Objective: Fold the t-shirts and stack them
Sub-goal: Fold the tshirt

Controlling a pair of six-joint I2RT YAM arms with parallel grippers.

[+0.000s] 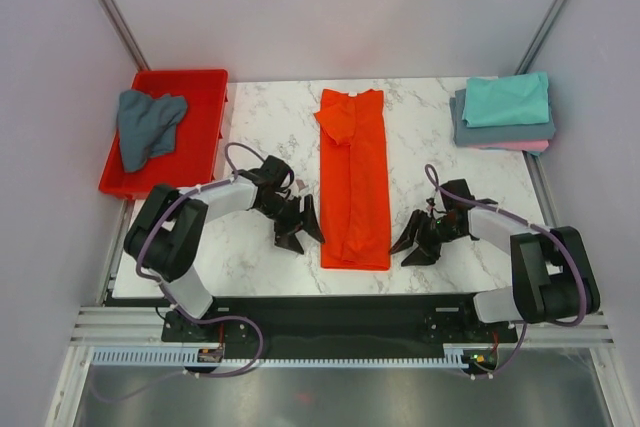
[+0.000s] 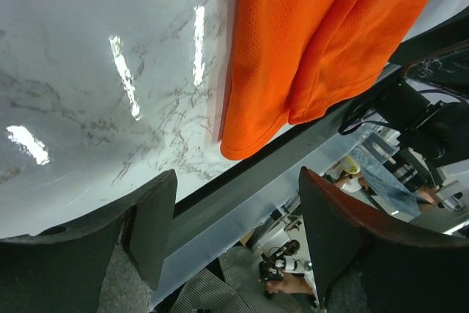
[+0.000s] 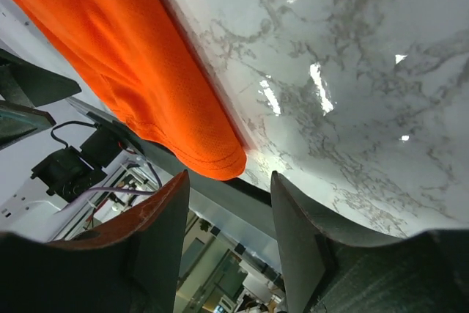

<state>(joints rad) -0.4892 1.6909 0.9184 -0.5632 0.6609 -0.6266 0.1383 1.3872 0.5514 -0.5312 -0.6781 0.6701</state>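
Top view: one orange-red t-shirt (image 1: 353, 182) lies folded lengthwise mid-desk (image 1: 260, 127), one grey-blue t-shirt (image 1: 148, 125) lies crumpled in the one red tray (image 1: 200, 117) at far left, and three folded t-shirts are stacked at far right, teal (image 1: 506, 99) uppermost; the left arm (image 1: 215, 197) and right arm (image 1: 500, 227) reach low, flanking the orange-red t-shirt's near end. Left wrist view: jaws wide, holding nothing, beside its hem. Right wrist view: jaws moderately apart, empty, near the hem corner.
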